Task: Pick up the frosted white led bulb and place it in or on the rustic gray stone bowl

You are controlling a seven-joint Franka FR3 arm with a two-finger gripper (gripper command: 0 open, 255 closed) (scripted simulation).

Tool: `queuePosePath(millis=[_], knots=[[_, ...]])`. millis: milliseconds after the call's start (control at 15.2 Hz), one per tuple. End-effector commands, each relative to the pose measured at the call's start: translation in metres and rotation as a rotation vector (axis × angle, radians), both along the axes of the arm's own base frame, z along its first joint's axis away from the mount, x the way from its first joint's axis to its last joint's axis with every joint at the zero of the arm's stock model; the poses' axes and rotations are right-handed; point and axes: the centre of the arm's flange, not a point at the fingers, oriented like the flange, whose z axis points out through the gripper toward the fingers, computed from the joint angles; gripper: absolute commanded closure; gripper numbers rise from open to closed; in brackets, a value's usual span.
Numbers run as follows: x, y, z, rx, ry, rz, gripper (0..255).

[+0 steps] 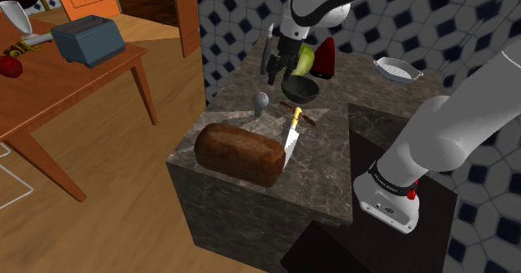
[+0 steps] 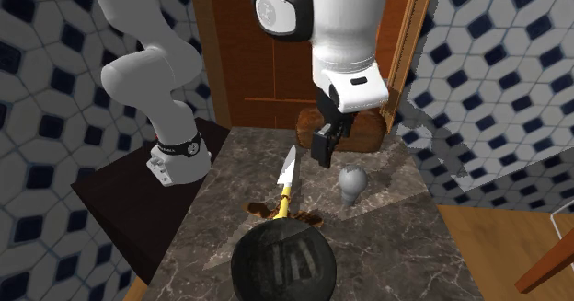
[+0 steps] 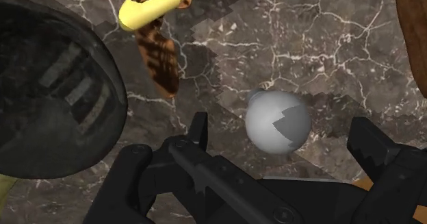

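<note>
The pale grey bulb (image 1: 262, 102) stands on the dark marble counter (image 1: 326, 159), near its edge at the shoulder view's left. Close beside it sits the dark, round stone bowl (image 1: 299, 88). My gripper (image 1: 272, 68) hangs open above the counter, over the bulb and apart from it. In the wrist view the bulb (image 3: 277, 122) lies below and between my two spread fingers (image 3: 198, 130), which do not touch it, and the bowl (image 3: 55, 99) is off to one side. The second exterior view has the gripper (image 2: 324, 154) up behind the bulb (image 2: 350, 181) and the bowl (image 2: 281, 258) nearest the camera.
A yellow-handled knife (image 1: 292, 129) lies on a brown patterned piece mid-counter. A brown bread loaf (image 1: 240, 153) fills the near corner. A green object (image 1: 306, 60), a dark red one (image 1: 326, 58) and a white dish (image 1: 397, 68) stand at the back. A wooden table (image 1: 75, 83) is left.
</note>
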Motion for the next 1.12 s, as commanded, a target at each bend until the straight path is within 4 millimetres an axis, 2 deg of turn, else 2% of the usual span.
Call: queuePosePath(millis=[0, 198, 726, 1056], knots=[[0.015, 0.007, -0.022, 0.016, -0.003, 0.005, 0], [0.038, 0.020, -0.050, 0.042, -0.005, 0.015, 0], [0.039, 0.030, -0.090, 0.043, -0.005, 0.015, 0], [0.039, 0.030, -0.090, 0.043, -0.005, 0.015, 0]])
